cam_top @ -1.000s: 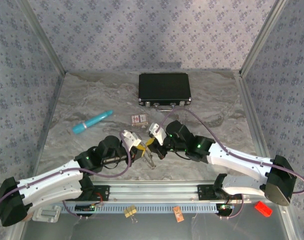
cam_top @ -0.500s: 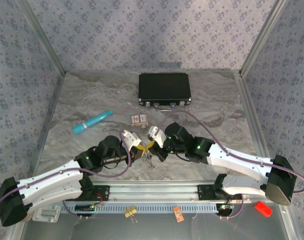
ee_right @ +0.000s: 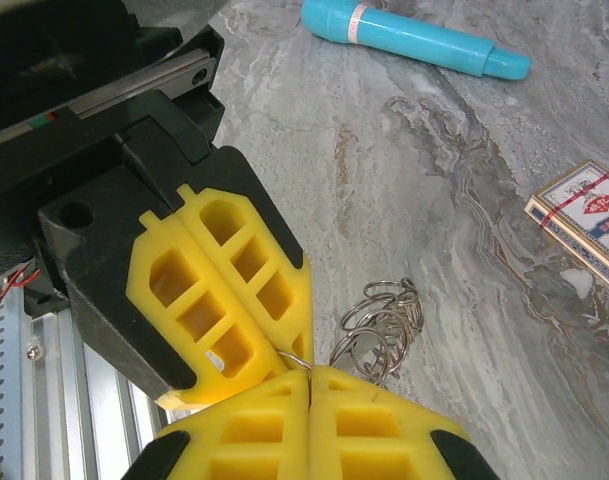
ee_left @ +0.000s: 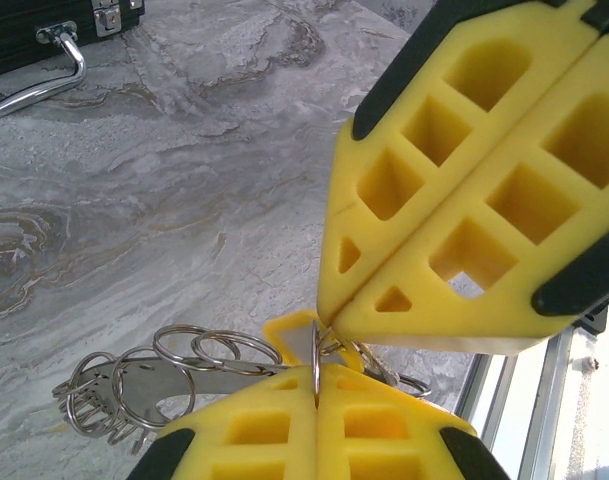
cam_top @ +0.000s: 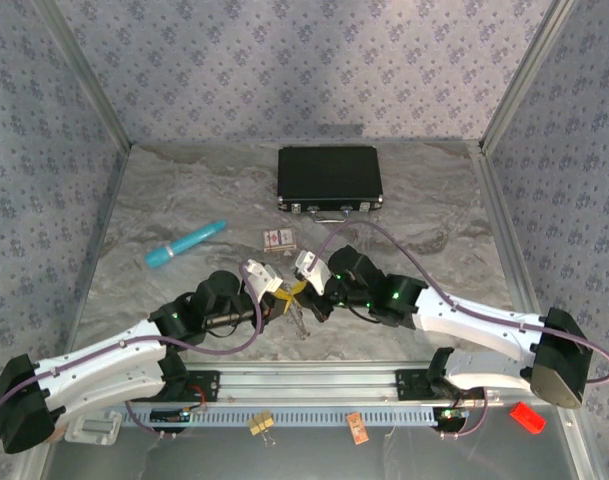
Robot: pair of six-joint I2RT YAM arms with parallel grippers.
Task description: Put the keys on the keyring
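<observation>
My two grippers meet tip to tip well above the table near its front middle. The left gripper (cam_top: pixel 287 297) (ee_left: pixel 316 385) is shut on a thin silver keyring (ee_left: pixel 316 355), held edge-on. The right gripper (cam_top: pixel 300 292) (ee_right: pixel 309 378) is shut on the same ring's wire (ee_right: pixel 296 359). In the left wrist view the right gripper (ee_left: pixel 329 322) comes in from the upper right. A bunch of silver rings with a flat silvery key (ee_left: pixel 154 382) (ee_right: pixel 379 325) (cam_top: pixel 302 320) hangs from the pinch, clear of the table. I make out no brass-yellow keys.
A black case (cam_top: pixel 329 178) lies at the back, its handle (ee_left: pixel 34 85) facing the arms. A red-and-white card box (cam_top: pixel 279 239) (ee_right: pixel 584 215) and a teal cylinder (cam_top: pixel 186 243) (ee_right: pixel 414 35) lie behind the grippers. The metal rail (cam_top: pixel 304 380) runs along the front edge.
The right arm has barely moved. Both grippers stay shut, and the ring bunch hangs in the same spot.
</observation>
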